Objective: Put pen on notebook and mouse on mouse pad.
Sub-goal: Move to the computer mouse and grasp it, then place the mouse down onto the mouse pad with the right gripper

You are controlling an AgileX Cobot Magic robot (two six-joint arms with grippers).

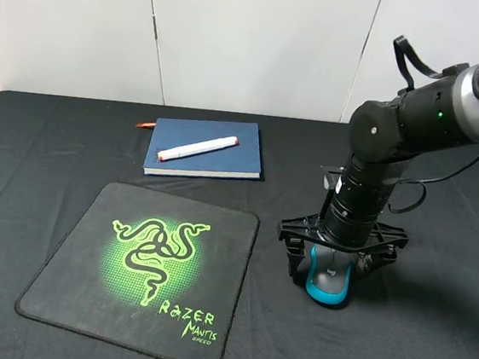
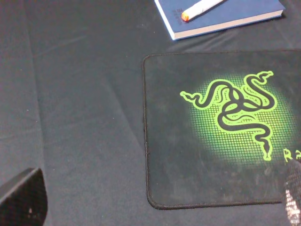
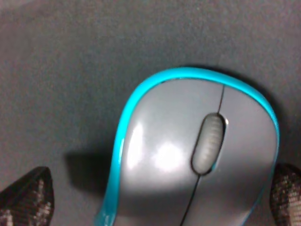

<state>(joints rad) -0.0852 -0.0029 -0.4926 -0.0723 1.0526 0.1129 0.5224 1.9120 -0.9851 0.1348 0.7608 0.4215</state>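
Observation:
The white pen (image 1: 197, 148) lies diagonally on the dark blue notebook (image 1: 228, 163) at the back of the table; both also show in the left wrist view, pen (image 2: 200, 8) on notebook (image 2: 240, 13). In front of them the black mouse pad (image 1: 61, 285) with its green logo is bare. The grey and blue mouse (image 1: 329, 283) sits on the black cloth right of the pad. My right gripper (image 1: 334, 262) is down over it, open, a finger on each side of the mouse (image 3: 188, 141); one finger (image 3: 26, 197) stands apart from it. My left gripper (image 2: 157, 209) is open and held high, off to the left of the pad (image 2: 188, 169).
A black cloth (image 1: 38, 141) covers the whole table, with a white wall behind. The notebook's red-orange ribbon (image 1: 145, 125) sticks out at its back left corner. The left arm is outside the exterior high view.

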